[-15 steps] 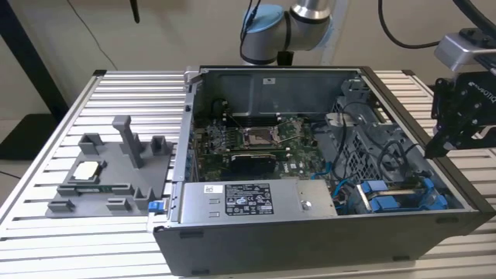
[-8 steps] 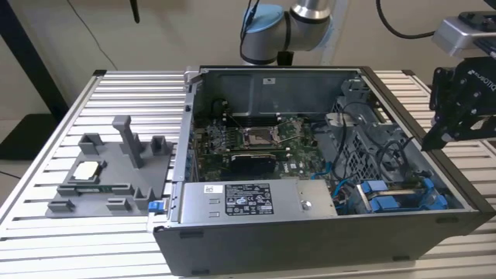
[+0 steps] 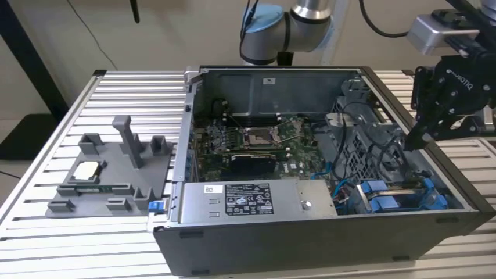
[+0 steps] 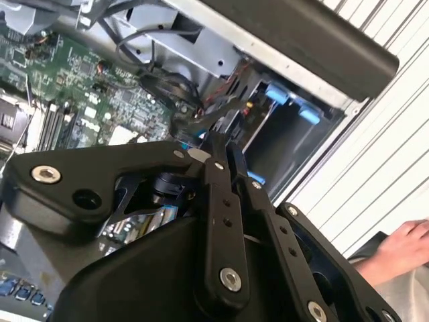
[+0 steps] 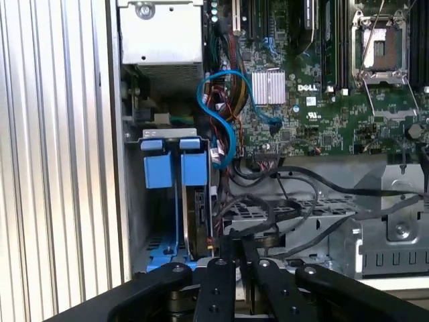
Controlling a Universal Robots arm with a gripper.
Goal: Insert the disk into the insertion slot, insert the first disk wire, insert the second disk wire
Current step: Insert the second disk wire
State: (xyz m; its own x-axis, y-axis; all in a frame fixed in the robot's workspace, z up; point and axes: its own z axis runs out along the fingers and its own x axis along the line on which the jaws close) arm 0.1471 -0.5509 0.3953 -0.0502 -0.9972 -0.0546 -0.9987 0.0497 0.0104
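The exterior view looks down from well back onto the whole open computer case (image 3: pixel 310 238). Both wrist views sit close behind the gripper (image 5: pixel 232 243) (image 4: pixel 221 144), looking along its fingers. Beyond the fingertips, all three views share the insertion slot (image 5: pixel 164 171) (image 4: pixel 285 94) (image 3: pixel 387 200) and the motherboard (image 5: pixel 301 100) (image 4: pixel 80 80) (image 3: pixel 256 139).

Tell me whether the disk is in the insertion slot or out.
In. The disk stands on edge inside the insertion slot, its blue carrier tab level with the neighbouring tab.

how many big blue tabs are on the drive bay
2 blue tabs in the first wrist view, side by side: one nearer the ribbed table, the other nearer the blue cable. More may be hidden deeper in the bay.
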